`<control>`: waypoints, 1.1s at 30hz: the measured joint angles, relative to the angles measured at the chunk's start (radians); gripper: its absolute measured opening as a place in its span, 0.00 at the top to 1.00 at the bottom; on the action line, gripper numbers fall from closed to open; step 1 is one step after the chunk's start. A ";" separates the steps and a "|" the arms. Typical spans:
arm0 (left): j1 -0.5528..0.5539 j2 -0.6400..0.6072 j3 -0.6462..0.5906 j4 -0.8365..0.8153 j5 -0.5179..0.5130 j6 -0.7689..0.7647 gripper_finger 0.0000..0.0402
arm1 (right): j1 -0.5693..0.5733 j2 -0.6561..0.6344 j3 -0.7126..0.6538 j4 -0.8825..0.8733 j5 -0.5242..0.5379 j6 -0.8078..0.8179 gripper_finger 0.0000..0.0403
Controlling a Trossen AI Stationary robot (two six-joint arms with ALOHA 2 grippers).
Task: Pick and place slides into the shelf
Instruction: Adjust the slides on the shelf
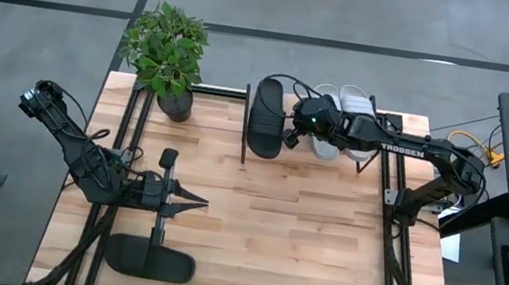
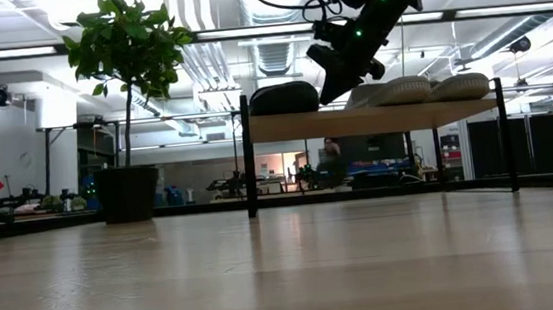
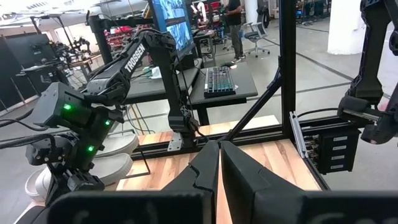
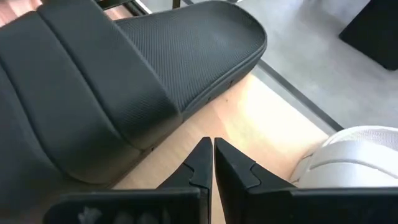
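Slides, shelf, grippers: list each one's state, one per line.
Black slide on the shelf: lying flat on the plank, strap up.
White slides: both on the shelf, side by side.
Black slide on the table: lying near the front edge, not yet placed.
Shelf: standing, holding three slides.
Right gripper: shut, empty, over the shelf between black and white slides.
Left gripper: shut, empty, waiting above the table.

**Four cameras, one counter**

The high view looks straight down on the whole counter point(image 1: 302, 231) and both arms. The low view sits at counter level, facing the shelf point(image 2: 374, 118) and room behind. The left wrist view looks across toward the right arm point(image 3: 134, 62). The right wrist view hangs close over the shelf plank, beside a black slide point(image 4: 124, 81), also seen from above.
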 joint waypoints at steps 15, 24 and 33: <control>0.000 0.000 0.000 -0.001 0.000 0.000 0.99 | -0.033 0.049 -0.001 0.092 -0.101 0.006 0.98; -0.001 0.000 -0.002 -0.003 0.000 0.000 0.99 | -0.035 0.082 0.009 0.110 -0.147 -0.002 0.98; -0.001 0.000 -0.002 -0.005 0.000 0.000 0.99 | -0.035 0.079 0.049 0.088 -0.157 -0.010 0.98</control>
